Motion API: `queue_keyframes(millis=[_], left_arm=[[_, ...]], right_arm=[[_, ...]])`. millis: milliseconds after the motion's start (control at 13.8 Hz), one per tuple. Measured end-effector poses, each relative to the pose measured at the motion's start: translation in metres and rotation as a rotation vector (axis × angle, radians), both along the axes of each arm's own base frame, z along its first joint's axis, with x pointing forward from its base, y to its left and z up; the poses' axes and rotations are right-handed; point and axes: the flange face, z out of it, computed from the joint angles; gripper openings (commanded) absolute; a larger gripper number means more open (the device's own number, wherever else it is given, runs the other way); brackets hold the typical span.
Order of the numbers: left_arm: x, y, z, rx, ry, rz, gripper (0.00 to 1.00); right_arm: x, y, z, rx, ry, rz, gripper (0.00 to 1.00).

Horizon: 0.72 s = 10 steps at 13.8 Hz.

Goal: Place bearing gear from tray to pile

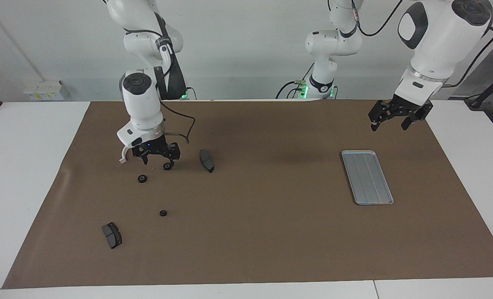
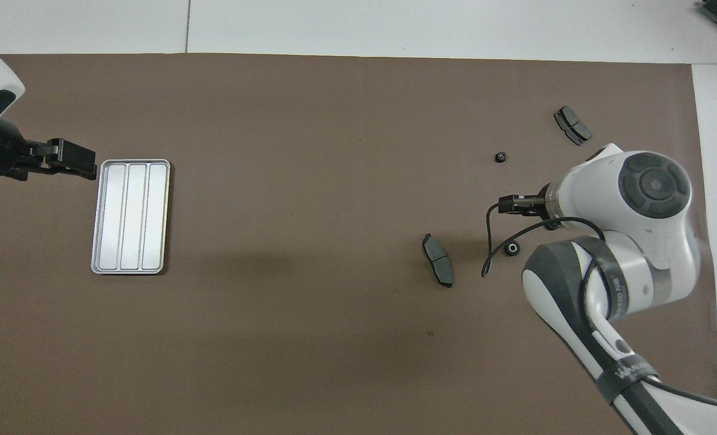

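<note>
Nearest the camera, a brake pad point(image 1: 111, 235) lies below the right gripper point(image 1: 157, 160), whose spread fingers hang above a bearing gear point(image 1: 168, 166) resting among the pile. Retreating straight upward should avoid nudging it. Emptied tray point(image 1: 366, 177) sits under the waiting left gripper point(image 1: 389, 123), fingers parted.

- Right gripper point(image 1: 156, 160) low over the mat point(image 1: 271, 232), among scattered gears and brake pads, a gear point(image 1: 168, 166) below its fingertips.
- Left gripper point(image 1: 389, 122) hangs open above the tray point(image 1: 367, 177).
</note>
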Motion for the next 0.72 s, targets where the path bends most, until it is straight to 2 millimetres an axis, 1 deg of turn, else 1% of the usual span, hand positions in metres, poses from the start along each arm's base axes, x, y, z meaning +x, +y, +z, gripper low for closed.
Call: queue_keyframes(millis=[217, 289, 362, 579, 723], left_arm=[[0.0, 0.0, 0.0, 0.0, 0.0, 0.0, 1.0], [0.0, 0.0, 0.0, 0.0, 0.0, 0.0, 1.0], [0.0, 0.0, 0.0, 0.0, 0.0, 0.0, 1.0], [0.0, 0.0, 0.0, 0.0, 0.0, 0.0, 1.0], [0.0, 0.0, 0.0, 0.0, 0.0, 0.0, 1.0]], right_arm=[[0.015, -0.014, 0.061, 0.022, -0.02, -0.037, 1.0], [0.017, -0.018, 0.081, 0.026, -0.019, -0.039, 1.0], [0.018, -0.022, 0.096, 0.029, -0.014, -0.046, 1.0], [0.017, -0.033, 0.134, 0.055, -0.001, -0.077, 1.0], [0.01, -0.042, 0.153, 0.052, 0.011, -0.088, 1.0]])
